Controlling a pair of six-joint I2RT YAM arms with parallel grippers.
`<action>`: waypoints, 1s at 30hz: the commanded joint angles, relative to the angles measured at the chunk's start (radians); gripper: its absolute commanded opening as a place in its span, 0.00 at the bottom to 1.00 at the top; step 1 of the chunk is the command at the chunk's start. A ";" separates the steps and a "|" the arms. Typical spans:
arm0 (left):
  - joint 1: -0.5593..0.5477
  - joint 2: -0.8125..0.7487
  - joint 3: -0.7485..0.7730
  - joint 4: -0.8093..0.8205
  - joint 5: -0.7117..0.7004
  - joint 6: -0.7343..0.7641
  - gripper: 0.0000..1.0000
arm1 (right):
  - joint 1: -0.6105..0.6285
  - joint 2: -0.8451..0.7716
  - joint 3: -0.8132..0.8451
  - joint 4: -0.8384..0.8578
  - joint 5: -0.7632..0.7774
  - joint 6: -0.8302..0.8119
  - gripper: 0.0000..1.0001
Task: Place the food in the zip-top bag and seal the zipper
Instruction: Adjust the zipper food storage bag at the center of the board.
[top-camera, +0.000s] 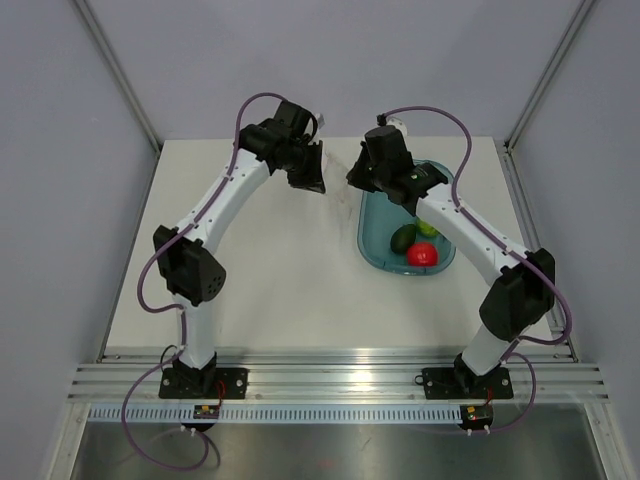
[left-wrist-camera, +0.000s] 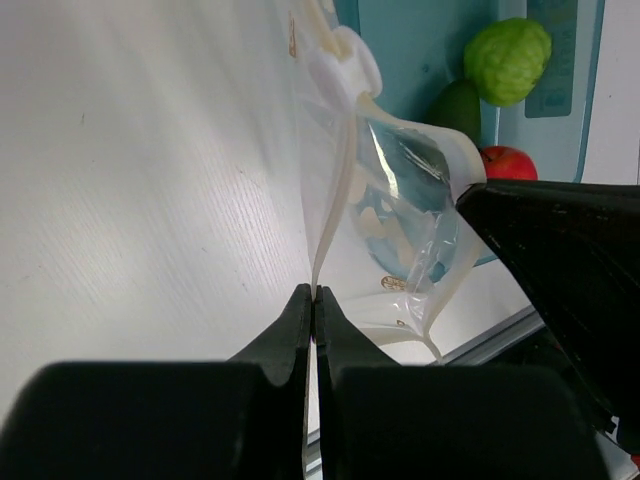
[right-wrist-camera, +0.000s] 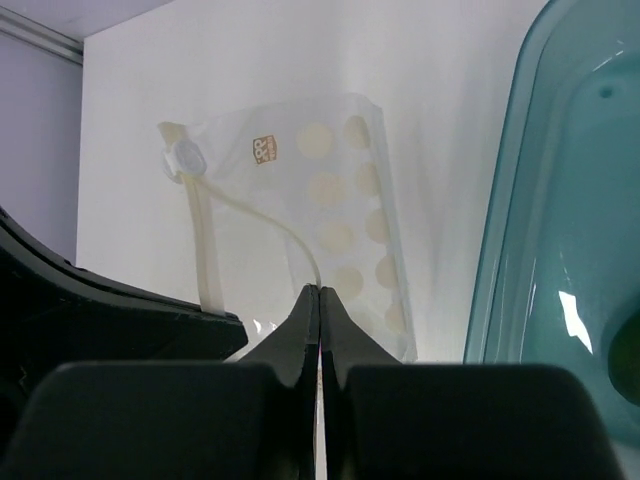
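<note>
The zip-top bag (left-wrist-camera: 400, 220), clear with pale dots (right-wrist-camera: 335, 190), is held up between both grippers with its mouth spread open. My left gripper (left-wrist-camera: 315, 292) is shut on one lip of the mouth, on the whitish zipper (left-wrist-camera: 335, 200) strip. On the opposite lip my right gripper (right-wrist-camera: 320, 290) is shut, and a white slider (right-wrist-camera: 185, 157) sits at the strip's far end. The food (top-camera: 403, 237), dark green and oval, lies in the teal tray (top-camera: 375, 215) to the right of both grippers (top-camera: 308, 183) (top-camera: 353, 178).
Beside the food, the tray also holds a lime-green apple (top-camera: 427, 228) and a red round item (top-camera: 422, 254). The tray's rim (right-wrist-camera: 505, 230) rises just right of the bag. Grey walls enclose the white table (top-camera: 270, 280) on three sides.
</note>
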 joint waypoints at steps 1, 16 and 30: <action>0.007 -0.009 0.021 -0.046 -0.075 0.027 0.00 | 0.012 -0.051 0.005 0.075 -0.049 -0.009 0.00; 0.012 -0.059 -0.231 0.174 0.057 0.006 0.00 | 0.035 0.006 -0.210 0.080 0.033 0.146 0.00; -0.098 0.048 -0.227 0.154 0.142 0.016 0.00 | 0.035 -0.039 -0.354 0.067 0.057 0.193 0.27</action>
